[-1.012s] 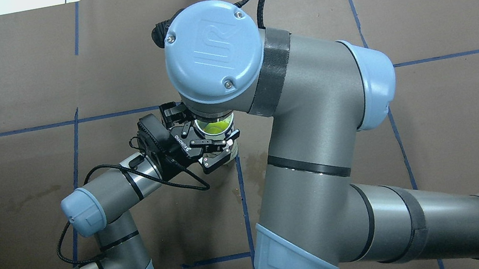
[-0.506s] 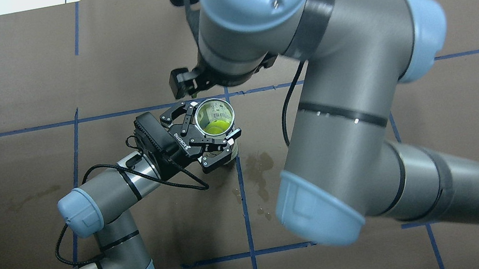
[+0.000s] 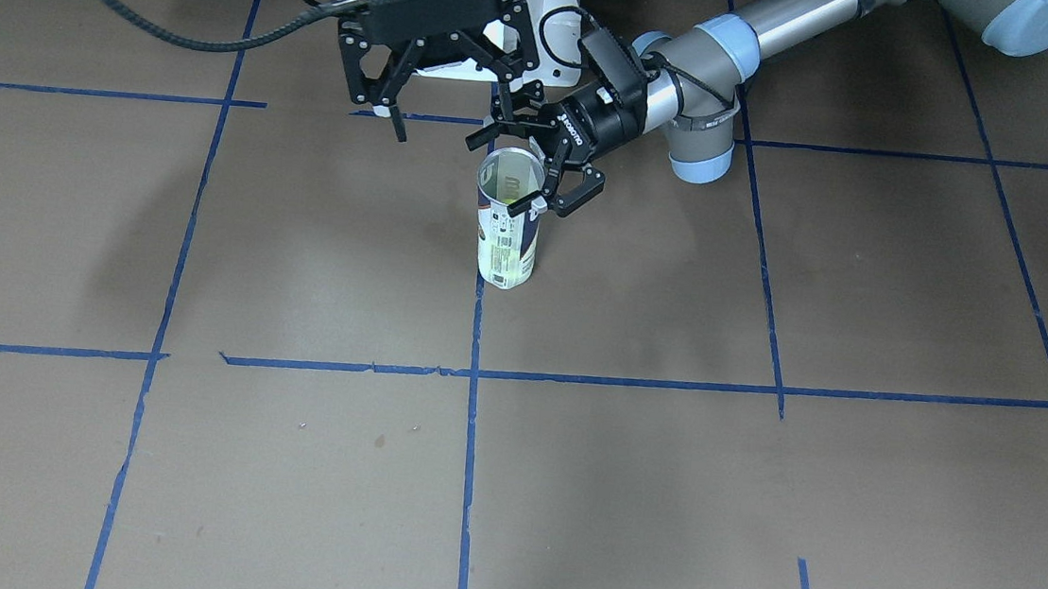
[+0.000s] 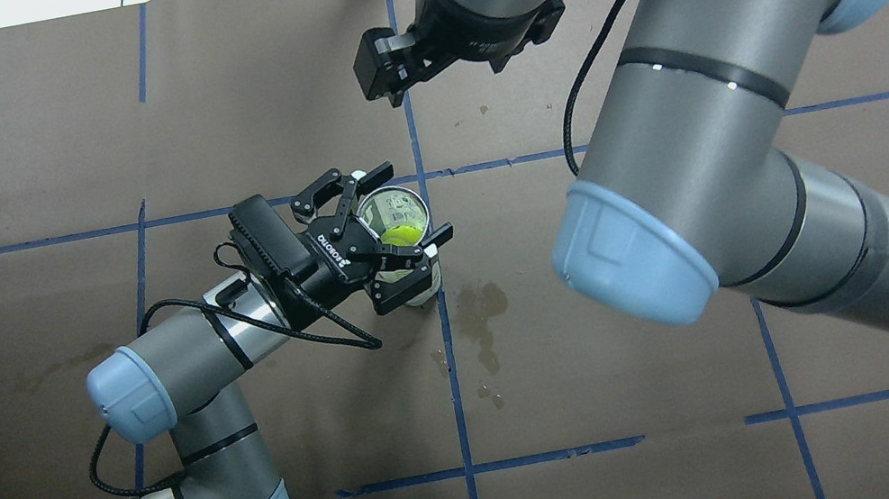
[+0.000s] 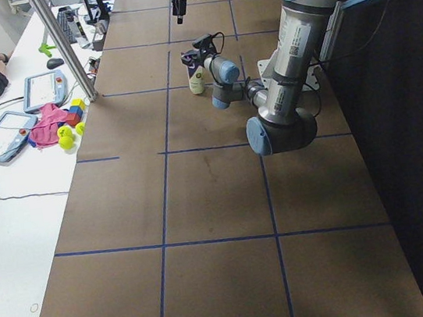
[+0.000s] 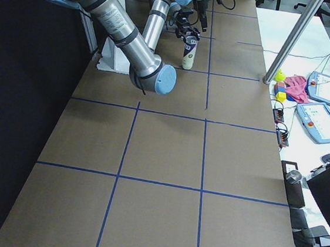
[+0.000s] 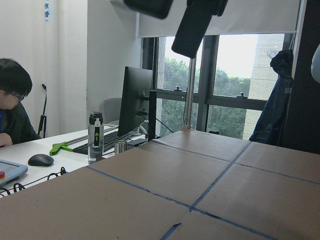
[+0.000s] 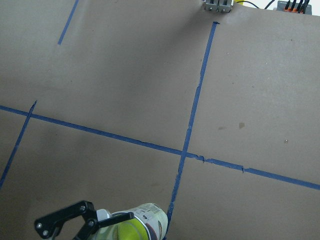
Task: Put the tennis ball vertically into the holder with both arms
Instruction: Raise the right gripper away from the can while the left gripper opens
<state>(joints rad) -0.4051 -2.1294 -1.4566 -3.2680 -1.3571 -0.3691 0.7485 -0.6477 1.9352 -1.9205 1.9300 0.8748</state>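
Against the overhead view half a second earlier, the right pincer [image 3: 451,98] has risen clear and drawn toward the far side of the counter [image 4: 21,132]. Its jaws stand spread and carry nothing. The tennis ball [image 4: 403,237] sits inside the holder [image 3: 508,227], which stands upright near the counter's centre. The left pincer [image 4: 418,201] has widened and straddles the holder's rim, released rather than clamped. I judge the insertion complete. What remains is to back the left arm away without tipping the holder.
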